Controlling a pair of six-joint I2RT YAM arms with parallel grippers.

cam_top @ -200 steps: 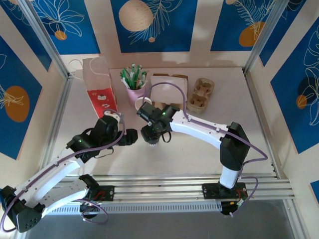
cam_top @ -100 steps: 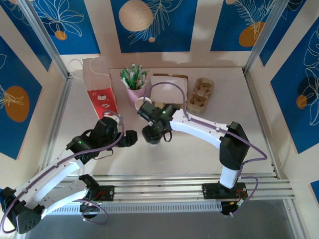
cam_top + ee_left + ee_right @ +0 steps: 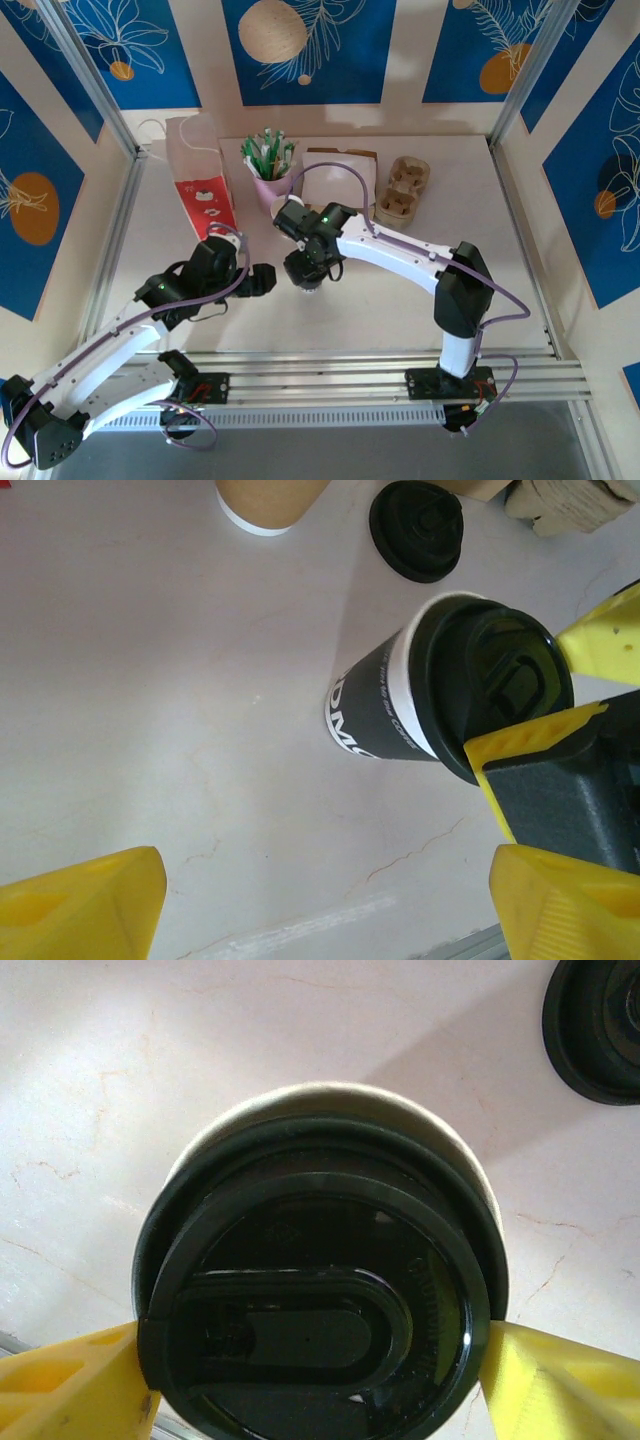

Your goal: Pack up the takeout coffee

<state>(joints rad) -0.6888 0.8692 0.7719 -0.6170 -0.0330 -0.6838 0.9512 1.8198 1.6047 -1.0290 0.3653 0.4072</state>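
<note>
- Top external: the takeout coffee (image 3: 305, 288) stands upright on the table (image 3: 400, 300), directly beneath the right tool (image 3: 304, 272). The left tool (image 3: 262, 277) is just beside it on the left.
- Left wrist: the left tool is wide open and empty. The cup lies ahead and to the right, its axis vertical, with a dark wall, white lettering and a black lid.
- Right wrist: the fingers (image 3: 70, 1380) bracket the lid. Whether they are gripping it cannot be told.

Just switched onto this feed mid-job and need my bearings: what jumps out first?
A dark takeout cup with white lettering and a black lid stands mid-table, its lid flanked by the yellow fingers of the right gripper; whether they grip it is unclear. A spare black lid lies on the table just beyond, near a tan cup. The left gripper hovers open beside the takeout cup.
</note>
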